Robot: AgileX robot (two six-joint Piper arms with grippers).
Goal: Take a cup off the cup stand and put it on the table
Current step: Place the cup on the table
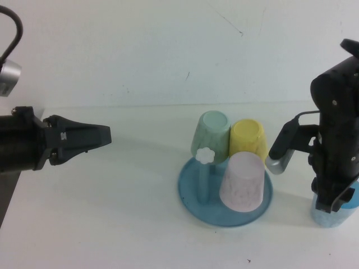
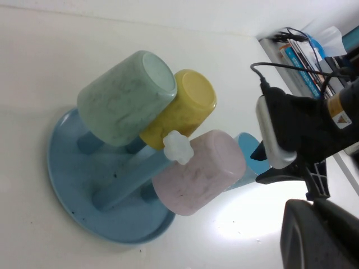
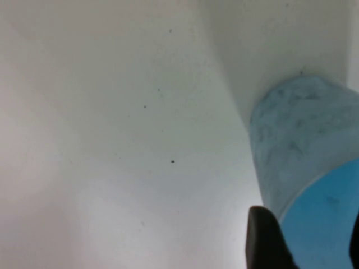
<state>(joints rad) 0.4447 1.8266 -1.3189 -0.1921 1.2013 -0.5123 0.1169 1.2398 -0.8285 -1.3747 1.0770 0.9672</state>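
The left claw [image 1: 104, 135] is held pressed together, well left of the cup stand [image 1: 225, 193]. At far right, the cup [image 1: 331, 213] stands upright, not held by the right claw [image 1: 335, 203], directly below it on the bench [image 1: 112, 224], long axis vertical

Bare table [image 1: 112, 213] (left of cup stand [image 1: 193, 204])

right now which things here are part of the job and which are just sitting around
Job:
- light blue cup, on the table, below the right gripper
- cup stand

Just around:
- green cup, yellow cup, pink cup, on the stand
- left gripper, idle at left
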